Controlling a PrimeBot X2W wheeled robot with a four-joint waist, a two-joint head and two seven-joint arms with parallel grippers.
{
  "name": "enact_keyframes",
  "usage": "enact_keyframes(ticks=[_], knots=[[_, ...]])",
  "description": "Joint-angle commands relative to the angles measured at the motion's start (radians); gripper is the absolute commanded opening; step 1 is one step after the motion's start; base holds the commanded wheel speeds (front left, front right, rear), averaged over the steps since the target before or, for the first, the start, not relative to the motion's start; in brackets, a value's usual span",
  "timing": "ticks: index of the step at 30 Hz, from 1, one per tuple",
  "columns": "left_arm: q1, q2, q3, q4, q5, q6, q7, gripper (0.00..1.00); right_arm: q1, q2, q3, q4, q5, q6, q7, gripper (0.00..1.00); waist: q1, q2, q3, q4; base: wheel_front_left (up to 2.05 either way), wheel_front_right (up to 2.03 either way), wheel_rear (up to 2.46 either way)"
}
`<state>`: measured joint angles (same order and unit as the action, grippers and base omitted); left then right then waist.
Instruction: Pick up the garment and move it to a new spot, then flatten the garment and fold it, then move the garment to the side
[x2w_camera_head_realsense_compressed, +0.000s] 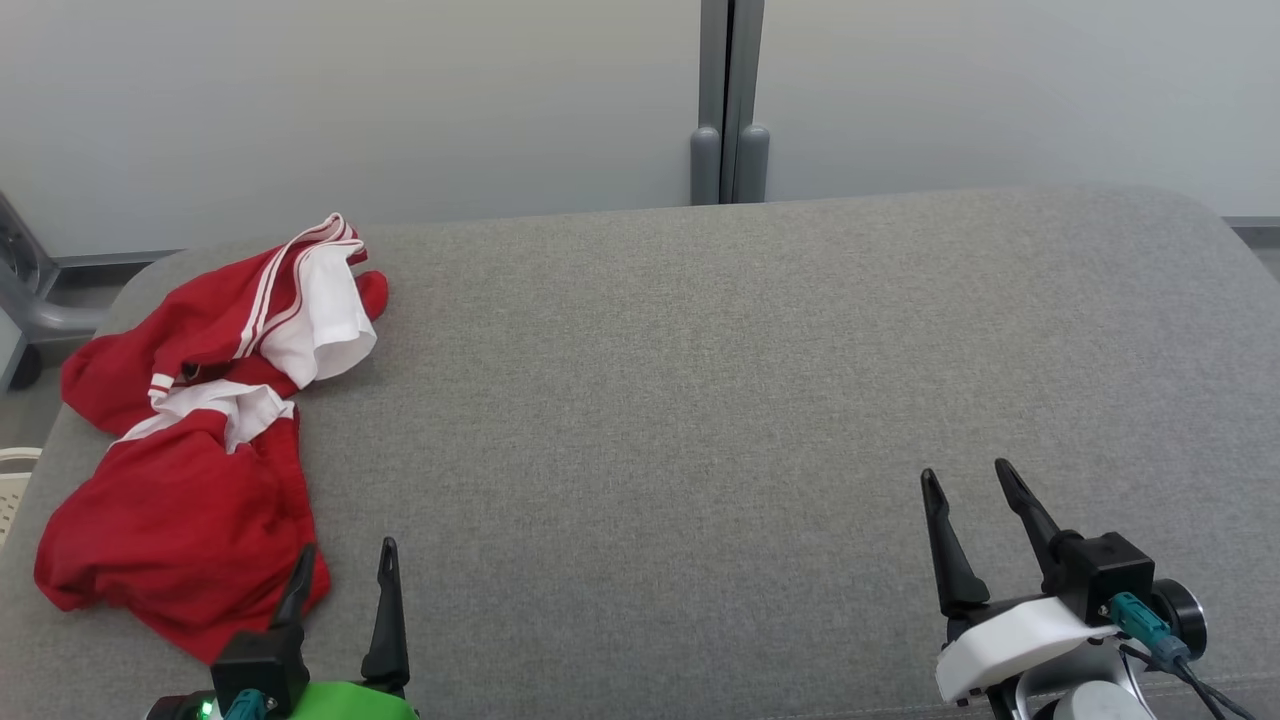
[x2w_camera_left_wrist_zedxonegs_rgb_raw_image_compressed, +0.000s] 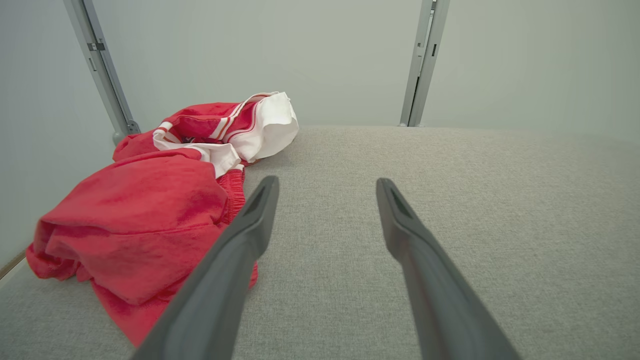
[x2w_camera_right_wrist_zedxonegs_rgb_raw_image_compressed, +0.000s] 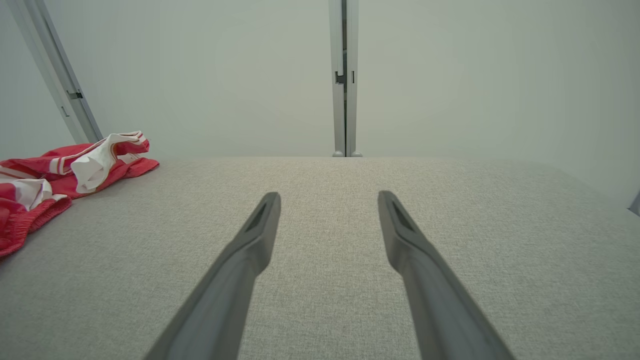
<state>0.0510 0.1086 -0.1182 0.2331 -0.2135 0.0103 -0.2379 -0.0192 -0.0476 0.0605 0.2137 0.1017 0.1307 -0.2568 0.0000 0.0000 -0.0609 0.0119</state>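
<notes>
While crumpled red-and-white cloth garment (x2w_camera_head_realsense_compressed: 190, 440) lies at the left edge of the grey fabric worktop (x2w_camera_head_realsense_compressed: 700, 400), left gripper (x2w_camera_head_realsense_compressed: 349, 545) sits beside its near end, jaws apart. At the near-right corner, right gripper (x2w_camera_head_realsense_compressed: 966, 467) is also apart, empty.

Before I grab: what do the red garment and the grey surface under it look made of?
The garment looks like thin, soft cloth, perhaps knit: matte red with white panels and stripes, crumpled in loose folds. The grey surface looks fabric-covered: matte, fine heathered weave; rounded corners may hint at padding.
</notes>
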Motion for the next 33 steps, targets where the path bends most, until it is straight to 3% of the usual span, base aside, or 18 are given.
enact_keyframes(ticks=[1,25,33], knots=[[0.012,0.008,0.001,-0.002,0.005,0.007,-0.001,1.0,-0.001,-0.005,-0.001,0.002,-0.006,0.0,-0.004,1.0,0.0,0.0,0.0,0.0,0.0,0.0,0.0],[0.003,0.02,-0.013,0.0,-0.021,0.017,0.005,1.0,0.0,-0.005,-0.011,-0.002,0.009,0.0,-0.008,1.0,0.0,0.0,0.0,0.004,0.0,0.0,0.0],[-0.01,0.024,-0.016,-0.006,-0.024,0.024,0.009,1.0,0.01,-0.005,0.0,-0.004,0.02,0.0,-0.009,1.0,0.0,0.0,0.001,0.053,0.0,0.0,0.0]])
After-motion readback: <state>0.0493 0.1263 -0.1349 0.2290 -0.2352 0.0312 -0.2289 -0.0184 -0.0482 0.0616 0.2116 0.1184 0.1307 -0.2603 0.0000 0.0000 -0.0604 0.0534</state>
